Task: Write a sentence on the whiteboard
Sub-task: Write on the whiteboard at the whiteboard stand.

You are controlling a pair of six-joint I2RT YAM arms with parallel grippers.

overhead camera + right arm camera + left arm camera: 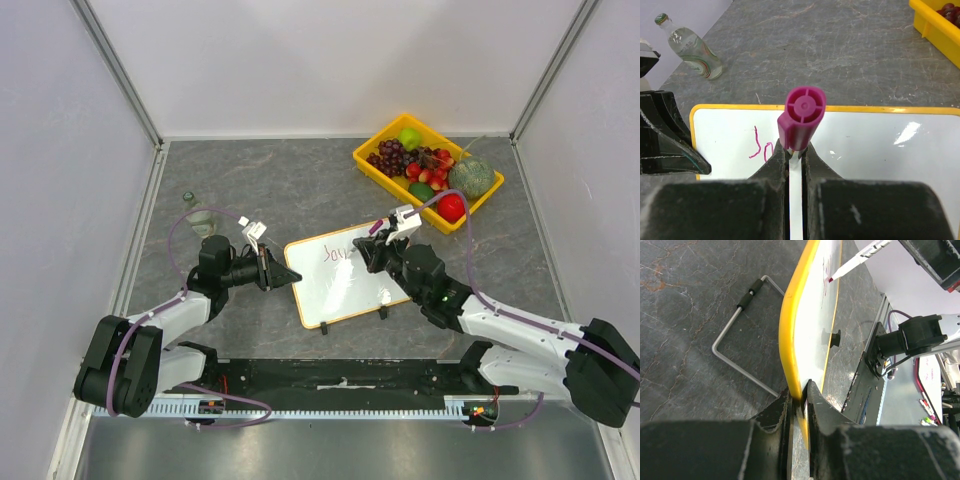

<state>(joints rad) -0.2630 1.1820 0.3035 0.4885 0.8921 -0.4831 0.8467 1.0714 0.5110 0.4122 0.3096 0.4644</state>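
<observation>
R pincer grips marker, tip at whiteboard; sentence should run rightward along board's long axis; L pincer clamps left edge.

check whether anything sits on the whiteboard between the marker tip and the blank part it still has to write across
Nothing visible does. The right claw holds the marker just past the first pink letters, and the whiteboard beyond it is bare white. The left claw clamps only the board's left edge.
</observation>
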